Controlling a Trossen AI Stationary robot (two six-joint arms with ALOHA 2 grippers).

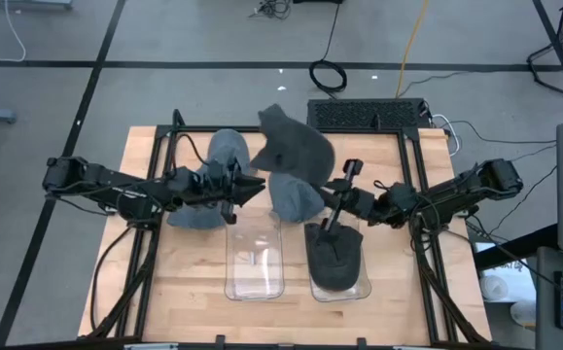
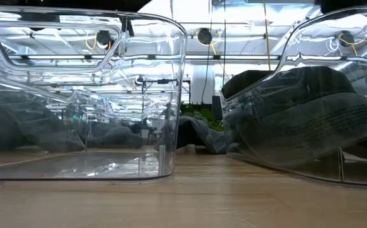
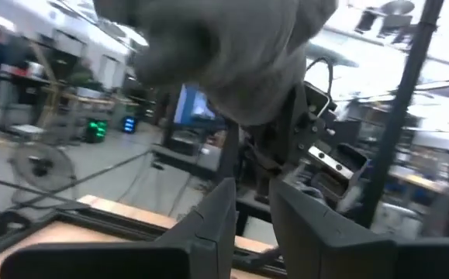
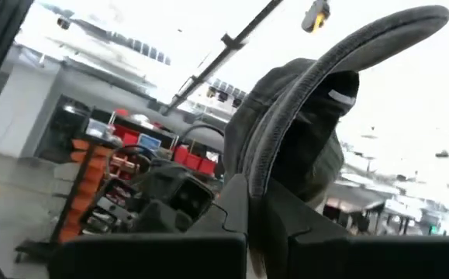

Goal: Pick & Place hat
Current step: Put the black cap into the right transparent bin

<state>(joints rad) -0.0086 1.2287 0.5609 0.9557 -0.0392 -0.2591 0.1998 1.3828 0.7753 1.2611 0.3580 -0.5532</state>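
A grey hat (image 1: 296, 151) is held up over the table's middle, between my two grippers, which face each other. My left gripper (image 1: 260, 187) is part open near its left side, and my right gripper (image 1: 318, 194) is shut on its right side. In the left wrist view the hat (image 3: 216, 46) rises above the fingers. In the right wrist view its curved brim (image 4: 340, 54) arcs up from the fingers. Another grey hat (image 1: 334, 258) lies inside the right clear bin (image 1: 364, 287). My left gripper holds nothing between its two fingers, coming nearly level from the table's left. The hat stands up above the fingers, clear of the table. My right gripper pinches the edge of the hat's brim (image 4: 257, 182) between its two fingers, slanting up from the table's right. The brim curves up and away above the fingers.
An empty clear bin (image 1: 254, 258) stands left of the filled one, near the front edge; in the low view both bins (image 2: 75, 95) (image 2: 310, 114) fill the foreground. More grey hats (image 1: 225, 151) (image 1: 195, 216) lie on the table by the left arm. A black mat (image 1: 364, 112) sits at the far edge.
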